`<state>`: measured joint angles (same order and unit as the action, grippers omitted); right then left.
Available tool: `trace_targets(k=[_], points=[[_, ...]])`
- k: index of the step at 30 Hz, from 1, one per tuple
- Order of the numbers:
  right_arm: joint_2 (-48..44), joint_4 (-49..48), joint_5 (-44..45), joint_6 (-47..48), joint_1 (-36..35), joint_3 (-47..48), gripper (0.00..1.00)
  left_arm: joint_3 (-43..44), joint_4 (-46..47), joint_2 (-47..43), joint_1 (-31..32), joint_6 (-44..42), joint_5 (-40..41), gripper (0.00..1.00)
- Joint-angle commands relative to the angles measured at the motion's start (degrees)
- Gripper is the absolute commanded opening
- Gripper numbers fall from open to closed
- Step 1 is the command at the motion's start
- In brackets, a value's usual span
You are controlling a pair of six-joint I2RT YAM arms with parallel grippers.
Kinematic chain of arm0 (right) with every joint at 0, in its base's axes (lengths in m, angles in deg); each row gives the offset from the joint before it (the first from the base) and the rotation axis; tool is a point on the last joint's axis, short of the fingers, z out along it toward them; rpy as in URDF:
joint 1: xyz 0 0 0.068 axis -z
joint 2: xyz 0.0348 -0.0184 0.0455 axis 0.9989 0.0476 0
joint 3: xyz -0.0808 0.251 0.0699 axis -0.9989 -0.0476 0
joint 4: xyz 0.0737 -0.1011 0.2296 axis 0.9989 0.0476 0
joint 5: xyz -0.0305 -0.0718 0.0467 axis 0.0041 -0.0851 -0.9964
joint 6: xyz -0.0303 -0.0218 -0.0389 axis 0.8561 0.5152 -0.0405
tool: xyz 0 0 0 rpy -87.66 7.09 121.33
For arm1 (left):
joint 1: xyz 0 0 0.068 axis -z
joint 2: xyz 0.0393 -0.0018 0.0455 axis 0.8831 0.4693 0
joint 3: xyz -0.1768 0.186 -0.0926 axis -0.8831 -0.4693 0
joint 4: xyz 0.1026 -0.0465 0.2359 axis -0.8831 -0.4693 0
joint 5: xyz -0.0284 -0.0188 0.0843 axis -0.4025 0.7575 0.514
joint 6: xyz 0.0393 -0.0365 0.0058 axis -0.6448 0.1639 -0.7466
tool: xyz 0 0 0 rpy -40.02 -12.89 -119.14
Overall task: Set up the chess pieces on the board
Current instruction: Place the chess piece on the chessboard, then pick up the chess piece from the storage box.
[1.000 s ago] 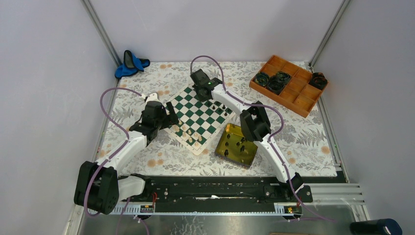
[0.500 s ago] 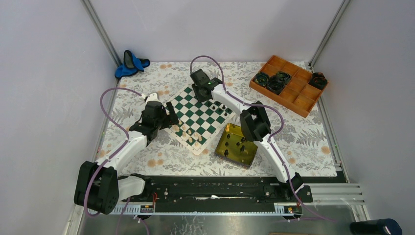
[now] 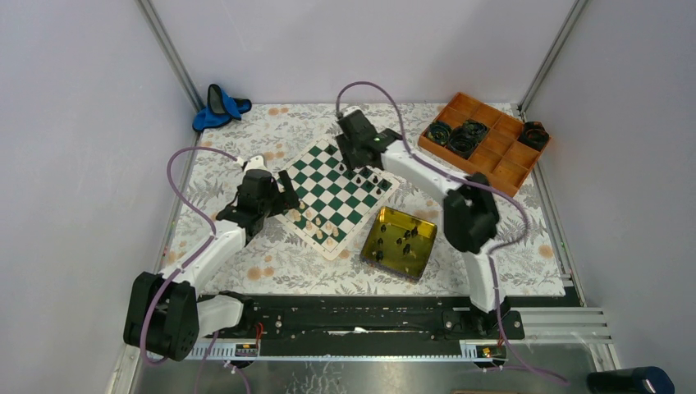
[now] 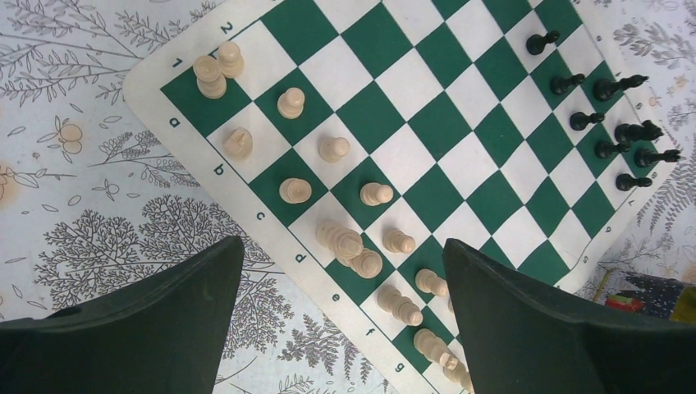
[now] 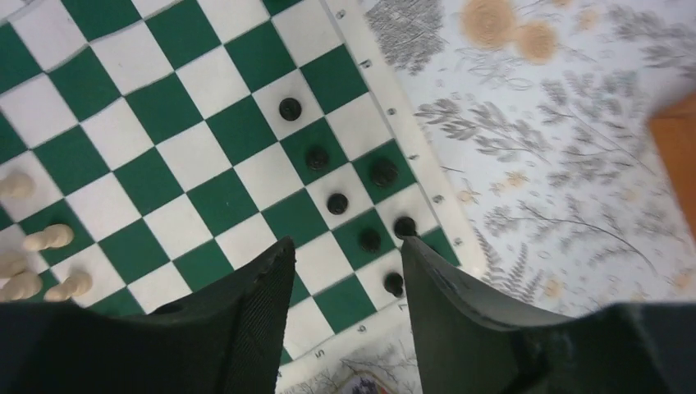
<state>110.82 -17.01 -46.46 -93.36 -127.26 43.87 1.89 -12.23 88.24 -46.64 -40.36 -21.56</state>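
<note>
The green-and-white board lies at an angle in the middle of the table. Cream-white chess pieces stand along its near-left side, and several black ones stand along its right side. My left gripper is open and empty, low over the board's left edge, with white pieces between its fingers in the left wrist view. My right gripper is open and empty above the board's far right part. In the right wrist view black pieces stand just ahead of the fingers.
A yellow-gold tin tray with several black pieces sits right of the board's near corner. An orange compartment tray with black coiled items stands at the back right. A blue object lies at the back left.
My right gripper has shifted right along the board's far side, over the black pieces, and its elbow has swung right, off the tin tray. The left arm has not moved.
</note>
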Motion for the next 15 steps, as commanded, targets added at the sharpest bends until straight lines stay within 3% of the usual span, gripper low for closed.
trace_targets(k=[1, 7, 15], points=[[-16.66, -6.14, 4.81, -0.84, 0.44, -12.04, 0.59, -0.27, 3.57, -3.16, 0.42, -1.96, -0.57, 0.99], [-32.62, -8.94, 6.98, -5.11, 1.16, -30.71, 0.63, 2.47, 3.72, -4.98, 4.05, -6.22, -3.19, 0.98], [-45.19, -9.77, 9.53, -9.70, 3.31, -44.88, 0.64, 14.76, -1.53, 3.14, 19.39, -16.43, -3.72, 0.90]])
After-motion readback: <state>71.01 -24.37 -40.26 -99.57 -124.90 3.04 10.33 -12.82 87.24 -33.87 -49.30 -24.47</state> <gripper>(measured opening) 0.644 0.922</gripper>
